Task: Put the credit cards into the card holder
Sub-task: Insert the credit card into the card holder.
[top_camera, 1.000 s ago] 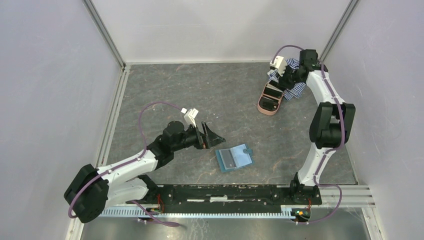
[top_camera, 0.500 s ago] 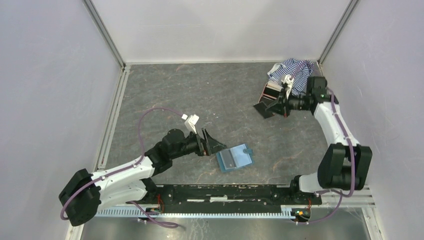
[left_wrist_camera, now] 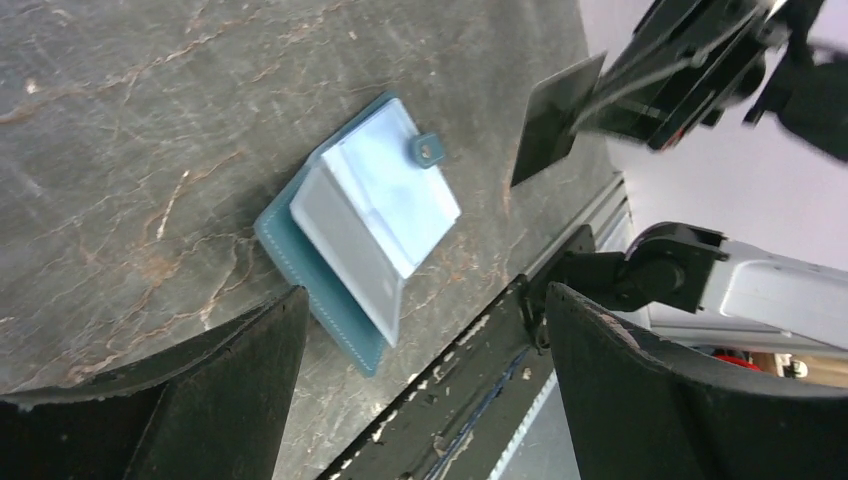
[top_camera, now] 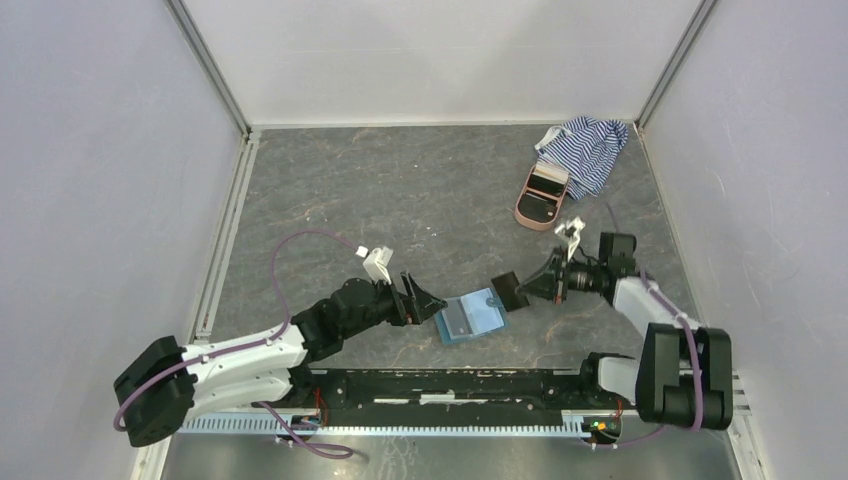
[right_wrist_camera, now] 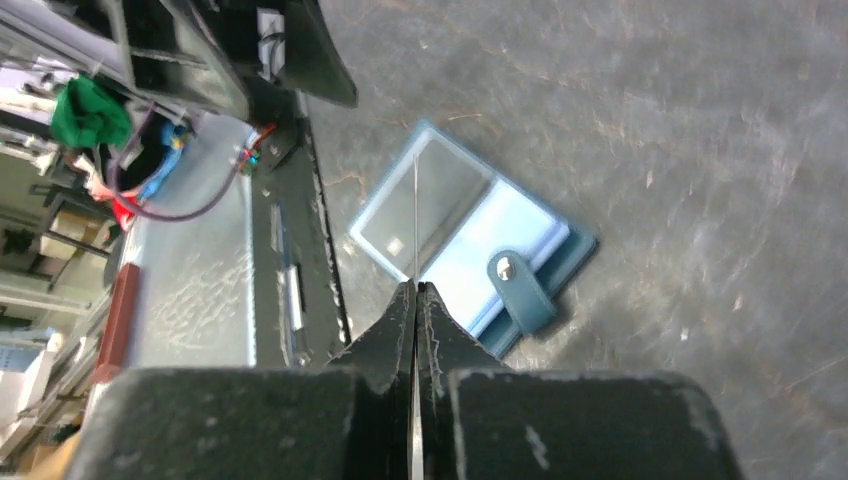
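The teal-blue card holder (top_camera: 472,316) lies open on the table, pale blue inside up, snap tab (top_camera: 497,301) at its right. It also shows in the left wrist view (left_wrist_camera: 365,220) and the right wrist view (right_wrist_camera: 470,240). My right gripper (top_camera: 533,286) is shut on a dark grey credit card (top_camera: 509,290), held by its edge just above and right of the holder. The card shows edge-on in the right wrist view (right_wrist_camera: 414,215) and flat in the left wrist view (left_wrist_camera: 553,118). My left gripper (top_camera: 428,301) is open and empty, just left of the holder.
A pink oval case (top_camera: 543,198) lies open at the back right, with a blue-white striped cloth (top_camera: 588,150) behind it. The black rail (top_camera: 450,385) of the arm bases runs along the near edge, close below the holder.
My right arm has swung from the pink case at the back right down to the card holder, carrying the dark card. My left gripper has moved nearer to the holder's left edge.
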Controlling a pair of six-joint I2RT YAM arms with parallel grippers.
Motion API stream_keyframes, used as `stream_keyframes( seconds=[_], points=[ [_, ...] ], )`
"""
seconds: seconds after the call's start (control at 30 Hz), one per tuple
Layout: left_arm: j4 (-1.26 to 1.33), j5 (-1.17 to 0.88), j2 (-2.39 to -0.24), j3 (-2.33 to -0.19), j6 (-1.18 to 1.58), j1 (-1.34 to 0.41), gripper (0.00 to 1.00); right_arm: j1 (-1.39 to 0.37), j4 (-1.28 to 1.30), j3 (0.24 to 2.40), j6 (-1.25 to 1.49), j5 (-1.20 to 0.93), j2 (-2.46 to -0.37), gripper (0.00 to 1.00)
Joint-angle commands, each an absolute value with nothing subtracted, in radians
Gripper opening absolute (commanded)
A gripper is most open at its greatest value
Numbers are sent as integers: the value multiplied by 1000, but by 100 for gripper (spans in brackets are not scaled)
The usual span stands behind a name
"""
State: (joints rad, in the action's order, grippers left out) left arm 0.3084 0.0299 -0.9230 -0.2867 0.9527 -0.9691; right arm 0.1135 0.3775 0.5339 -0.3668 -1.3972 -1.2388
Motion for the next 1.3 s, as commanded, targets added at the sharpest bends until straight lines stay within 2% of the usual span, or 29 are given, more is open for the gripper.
stream_keyframes(
  seconds=[0.0, 0.03, 0.13, 0.37, 0.57, 1.07, 1.27],
  points=[
    [374, 67, -974, -253, 1010, -975, 94, 104, -399, 228, 327, -1252, -1093, 0],
    [395, 60, -994, -242, 1035, -975, 94, 84, -489, 194, 409, -1227, -1053, 0],
    [486, 47, -1037, -201, 1105, -974, 91, 12, -483, 201, 422, -1196, -1009, 0],
    [604, 14, -1124, -200, 1167, -975, 74, -49, -533, 212, 477, -1193, -1170, 0],
    [747, -28, -1240, -176, 1213, -974, 65, -138, -598, 245, 522, -1181, -1278, 0],
    [969, -80, -1517, -199, 1264, -975, 56, -142, -576, 250, 488, -1178, -1332, 0],
    [1003, -83, -1584, -220, 1261, -973, 43, -141, -562, 242, 482, -1161, -1354, 0]
  ],
)
